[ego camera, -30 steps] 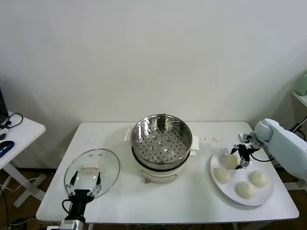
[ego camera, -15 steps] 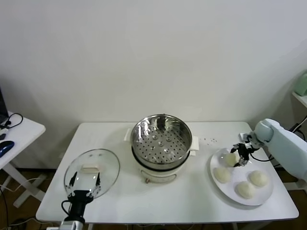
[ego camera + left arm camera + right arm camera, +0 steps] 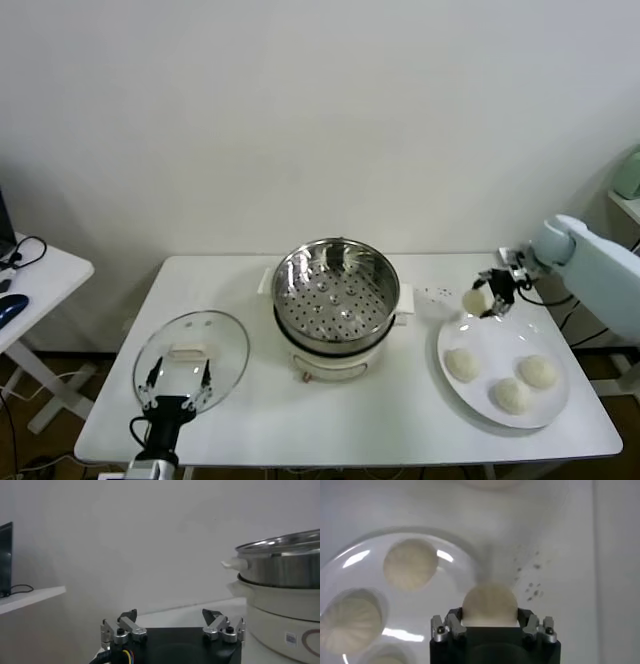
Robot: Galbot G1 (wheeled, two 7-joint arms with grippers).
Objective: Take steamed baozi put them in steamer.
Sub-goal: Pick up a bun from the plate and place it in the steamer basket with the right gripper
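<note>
My right gripper (image 3: 483,299) is shut on a cream-white baozi (image 3: 475,300) and holds it above the table between the white plate (image 3: 545,405) and the steamer (image 3: 336,290). In the right wrist view the baozi (image 3: 489,605) sits between the fingers of the right gripper (image 3: 489,620). Three more baozi lie on the plate: one (image 3: 463,364), another (image 3: 511,396) and a third (image 3: 538,372). The steel steamer basket stands on its cream cooker base, its perforated floor bare. My left gripper (image 3: 177,380) is open, parked low at the table's front left, over the glass lid (image 3: 190,352).
The steamer's side (image 3: 285,575) stands close to the left gripper (image 3: 170,625) in the left wrist view. A side table (image 3: 30,280) with cables stands at the far left. Dark specks (image 3: 438,292) mark the tabletop by the plate.
My right gripper has lifted one baozi off the plate and moved it up and a little towards the steamer. The left arm has not moved.
</note>
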